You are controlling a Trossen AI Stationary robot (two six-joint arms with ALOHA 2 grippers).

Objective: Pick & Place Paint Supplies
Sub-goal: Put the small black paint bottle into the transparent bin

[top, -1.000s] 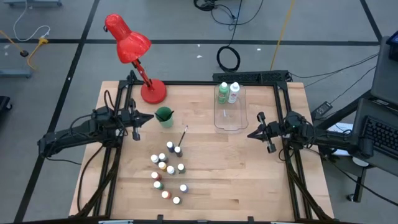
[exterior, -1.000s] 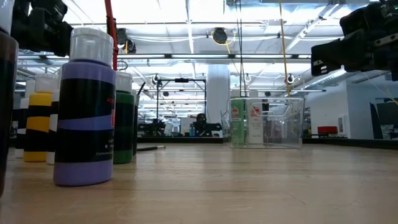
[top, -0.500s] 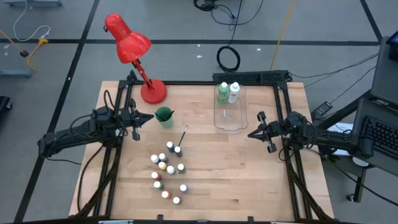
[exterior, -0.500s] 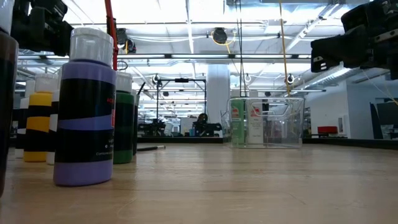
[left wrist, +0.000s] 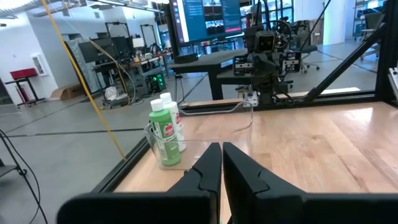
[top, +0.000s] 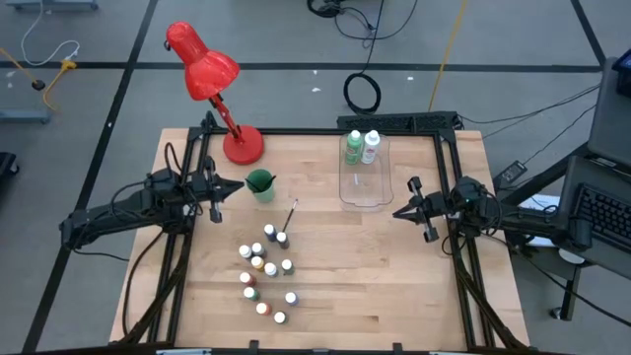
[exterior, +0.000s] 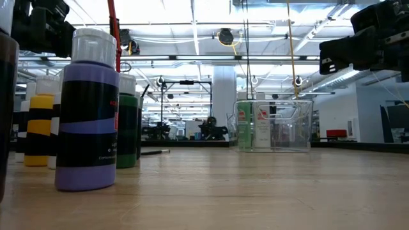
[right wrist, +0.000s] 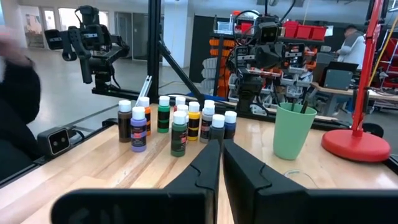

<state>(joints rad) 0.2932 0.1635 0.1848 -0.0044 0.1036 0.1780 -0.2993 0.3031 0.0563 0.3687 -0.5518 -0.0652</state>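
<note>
Nearest the table's front edge, the small white-capped paint bottles [top: 266, 276] stood upright in a loose cluster on the wooden table [top: 394, 286], close together but mostly not touching, presumably laid out so each could be taken singly. Just behind the cluster a thin paintbrush [top: 291, 216] lay flat, its handle end near the rearmost bottles. At mid-table the two arms waited at opposite edges, clear of all supplies: the left gripper [top: 240, 184] hovered just beside the green cup [top: 260, 183], jaws pressed narrow and holding nothing; the right gripper [top: 397, 212] hung near the front corner of the clear bin [top: 363, 193], likewise pinched together and empty. Farther back, the green bottle [top: 352, 148] and the white bottle [top: 371, 147] stood upright side by side at the bin's rear end, apparently already placed. The red lamp [top: 212, 84] sat at the rear left corner, out of the work. Judgement: sorting had barely begun; small bottles and brush remained.
</note>
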